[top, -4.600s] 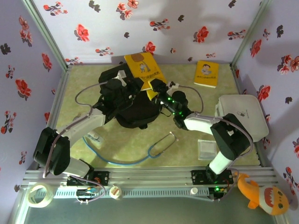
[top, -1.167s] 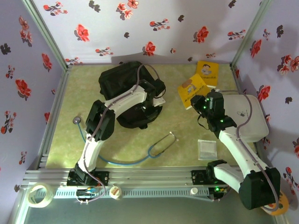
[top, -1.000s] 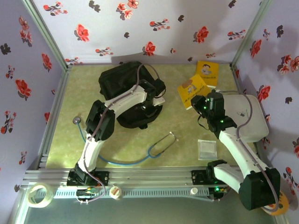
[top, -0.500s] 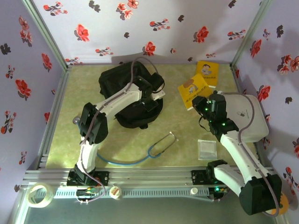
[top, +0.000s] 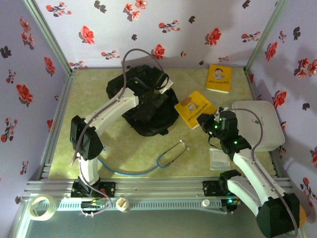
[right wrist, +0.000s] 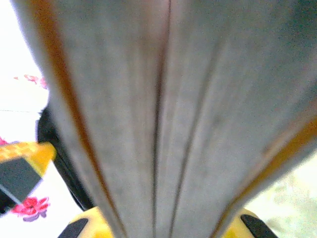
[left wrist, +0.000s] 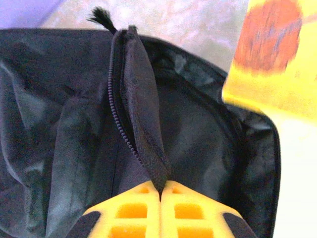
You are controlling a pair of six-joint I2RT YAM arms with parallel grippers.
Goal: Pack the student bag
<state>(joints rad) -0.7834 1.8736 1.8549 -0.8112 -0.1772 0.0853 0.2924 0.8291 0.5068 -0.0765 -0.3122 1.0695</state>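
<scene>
Left claw point(left wrist: 160, 192) pinches the bag point(top: 148, 119) by its zip edge, propping it up. Right claw point(top: 204, 122) grips the book point(top: 194, 107). The bag lies just left of that claw, with the book's long axis aimed toward it.

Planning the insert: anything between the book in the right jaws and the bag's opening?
Nothing visible. The yellow book in the right gripper is at the right rim of the student bag; the left gripper pinches the zip flap up.
</scene>
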